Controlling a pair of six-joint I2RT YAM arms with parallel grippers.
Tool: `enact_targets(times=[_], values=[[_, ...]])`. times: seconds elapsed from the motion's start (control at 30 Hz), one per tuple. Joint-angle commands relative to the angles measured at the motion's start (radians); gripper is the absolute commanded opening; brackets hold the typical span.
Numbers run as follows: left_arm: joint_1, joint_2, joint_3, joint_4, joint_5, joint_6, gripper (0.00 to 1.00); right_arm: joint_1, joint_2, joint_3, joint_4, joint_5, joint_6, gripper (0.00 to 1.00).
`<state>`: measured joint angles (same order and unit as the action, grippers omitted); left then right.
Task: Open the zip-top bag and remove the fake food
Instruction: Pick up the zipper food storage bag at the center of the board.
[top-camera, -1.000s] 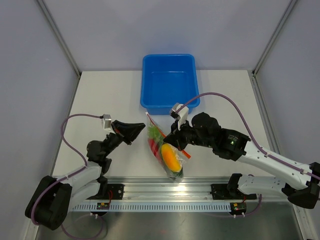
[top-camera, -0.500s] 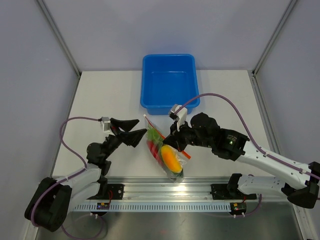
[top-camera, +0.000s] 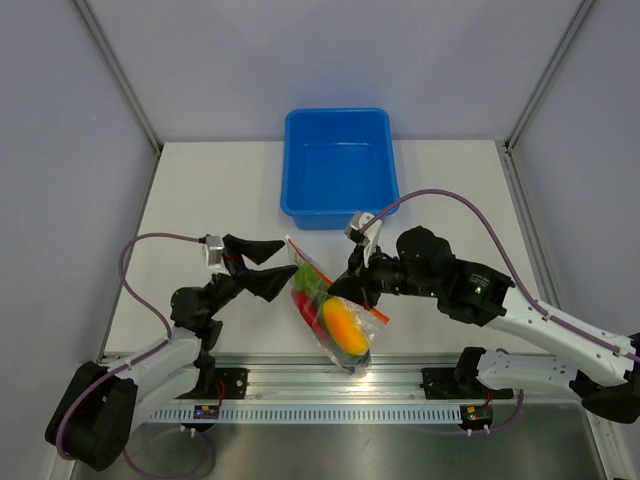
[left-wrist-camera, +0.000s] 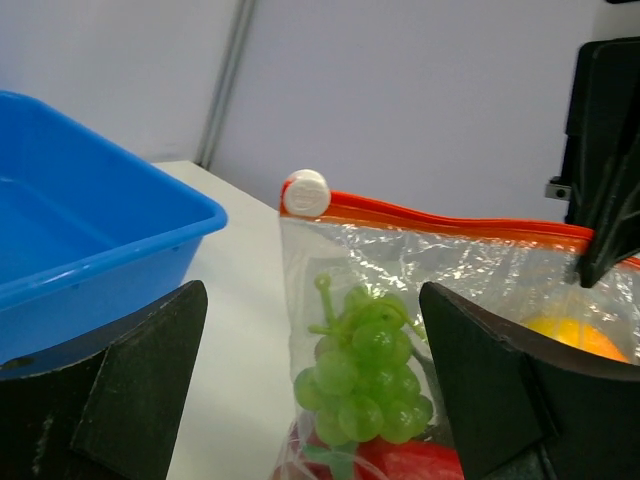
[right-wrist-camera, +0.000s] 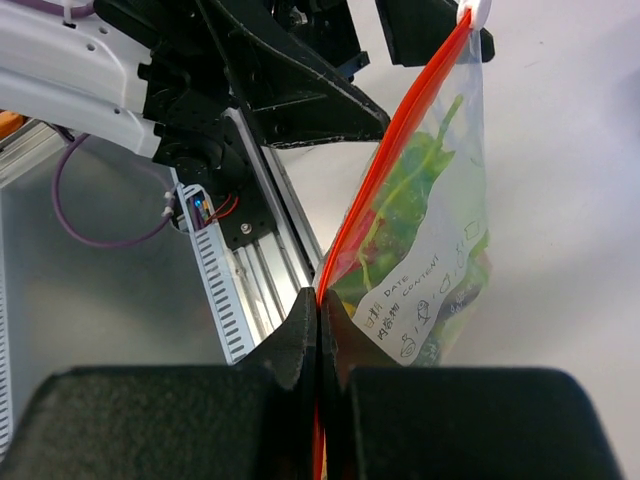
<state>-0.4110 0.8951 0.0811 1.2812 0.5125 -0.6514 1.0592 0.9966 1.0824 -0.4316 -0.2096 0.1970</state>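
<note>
Pinching the orange strip (right-wrist-camera: 382, 176) of the zip-top bag (top-camera: 340, 325) in our right gripper (right-wrist-camera: 318, 300), near the blue tub (top-camera: 336, 115), we hold our left gripper (top-camera: 288, 257) spread apart beside it.

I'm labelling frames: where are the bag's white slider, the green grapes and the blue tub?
white slider (left-wrist-camera: 305, 192): left wrist view, round face.
green grapes (left-wrist-camera: 368, 372): left wrist view, bunch's middle.
blue tub (top-camera: 337, 162): top external view, bare floor.

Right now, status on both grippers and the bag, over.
Right gripper shut on orange strip of zip-top bag, bag upright. Left gripper open, facing the slider end, not touching. Zip looks closed, fake food inside. Nothing in the way.
</note>
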Motion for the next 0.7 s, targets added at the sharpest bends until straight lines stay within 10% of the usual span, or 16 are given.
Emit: enact_targets(times=[0.0,0.67], values=[[-0.026,-0.019,0.054,0.385,0.073,-0.020,0.91,-0.004,-0.038,0.053,0.086,-0.062,-0.011,0.00],[-0.045,-0.041,0.117,0.385,0.142,-0.177,0.94,-0.005,-0.161,0.014,0.122,-0.177,0.001,0.01]])
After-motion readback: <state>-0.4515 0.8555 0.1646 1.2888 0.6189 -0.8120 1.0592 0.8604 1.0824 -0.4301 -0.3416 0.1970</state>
